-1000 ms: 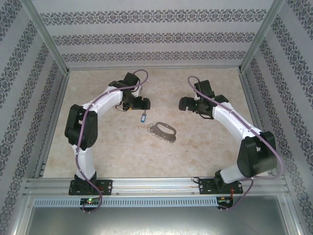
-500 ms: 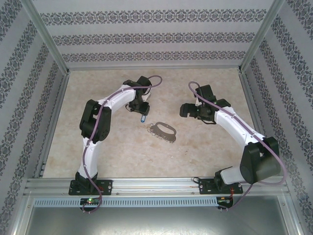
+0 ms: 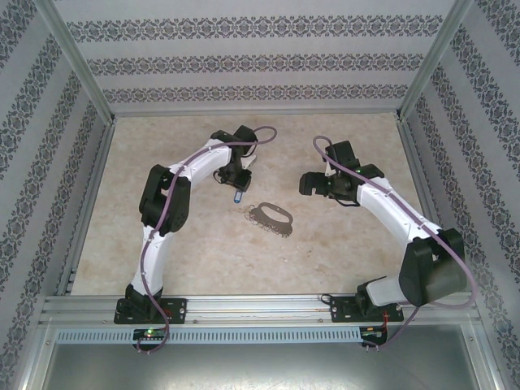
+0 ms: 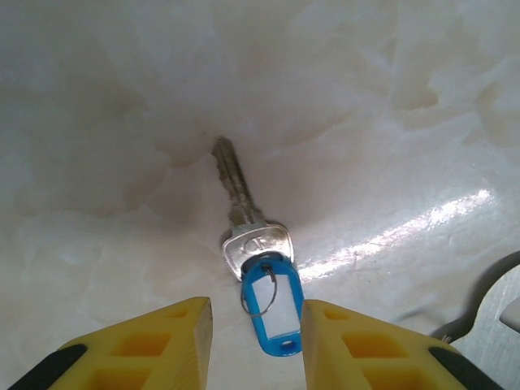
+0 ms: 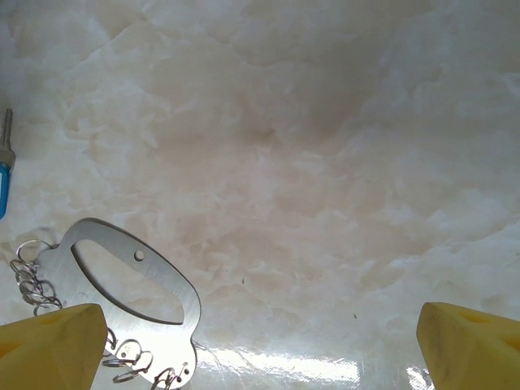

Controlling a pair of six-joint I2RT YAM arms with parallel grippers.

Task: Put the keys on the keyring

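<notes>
— Where is the key (image 4: 258,260) found?
— It is seen lying flat on the bench (image 3: 203,244), near the keyring (image 3: 272,218) but apart from it. Its blue head is flanked by the yellow fingers (image 4: 138,349) of the left pincer (image 4: 256,309).
— Is it gripped?
— The jaws are set narrow around the head. A slit is seen at one finger, so a firm hold cannot be told.
— And the right pincer (image 5: 260,325)?
— It is held spread wide over the bench, with nothing between its fingers. The keyring is seen close to one fingertip.

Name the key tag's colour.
Blue, with a white insert; the key shows best in left wrist view.
</notes>
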